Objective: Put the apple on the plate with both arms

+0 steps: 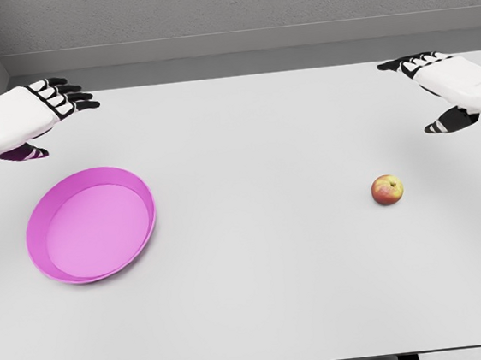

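Observation:
A small red and yellow apple point(387, 189) lies on the white table at the right. A pink plate point(91, 224) with a raised rim sits at the left, nothing in it. My left hand point(54, 109) hovers above the table's far left, behind the plate, fingers spread and holding nothing. At the far right my right hand point(431, 89) hangs open too, up and to the right of the apple, well apart from it.
The white table point(245, 145) fills the view, with its front edge along the bottom. A grey wall runs behind its far edge.

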